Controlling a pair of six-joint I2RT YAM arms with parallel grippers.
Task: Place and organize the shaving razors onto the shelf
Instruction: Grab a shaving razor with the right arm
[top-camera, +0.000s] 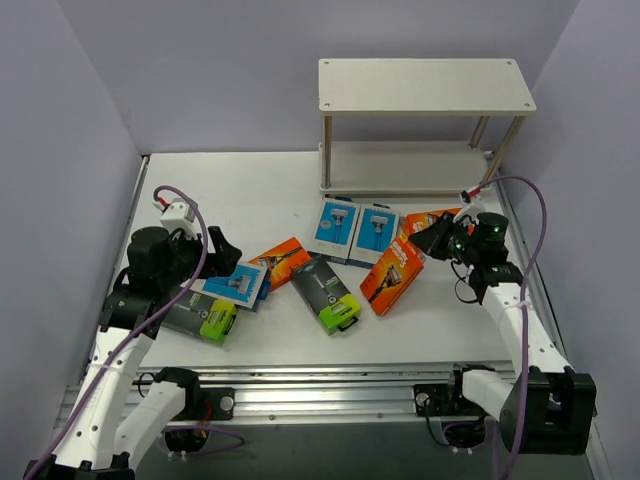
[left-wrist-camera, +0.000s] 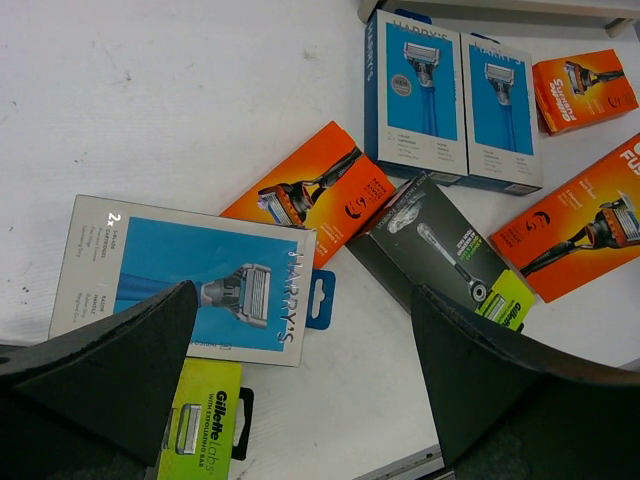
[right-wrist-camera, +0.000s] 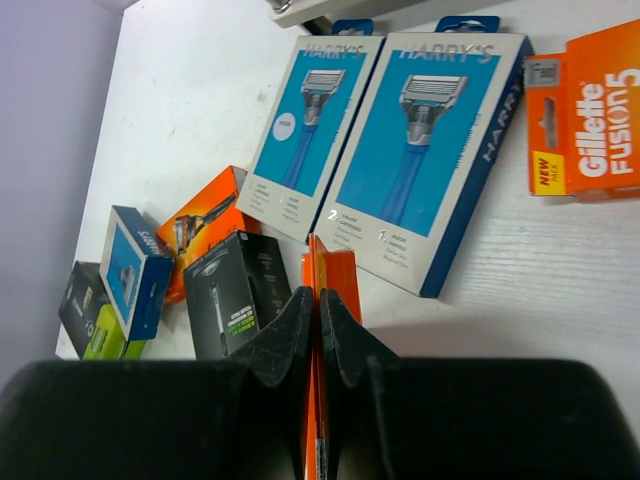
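Observation:
The shelf (top-camera: 425, 85) stands at the back right with both beige boards bare. Seven razor packs lie on the white table in front of it. My right gripper (top-camera: 432, 240) is shut on the thin edge of a large orange pack (top-camera: 392, 275), seen edge-on between the fingers in the right wrist view (right-wrist-camera: 330, 270). Two light blue packs (top-camera: 335, 225) (top-camera: 376, 230) lie just beyond it, with a small orange pack (top-camera: 428, 219) beside them. My left gripper (left-wrist-camera: 305, 295) is open and empty above a light blue pack (left-wrist-camera: 190, 275) and a lime-ended black pack (left-wrist-camera: 200, 420).
Another orange pack (top-camera: 282, 262) and a second black pack (top-camera: 325, 292) lie mid-table between the arms. Purple-grey walls close in the left, back and right. A metal rail (top-camera: 330, 385) runs along the table's near edge.

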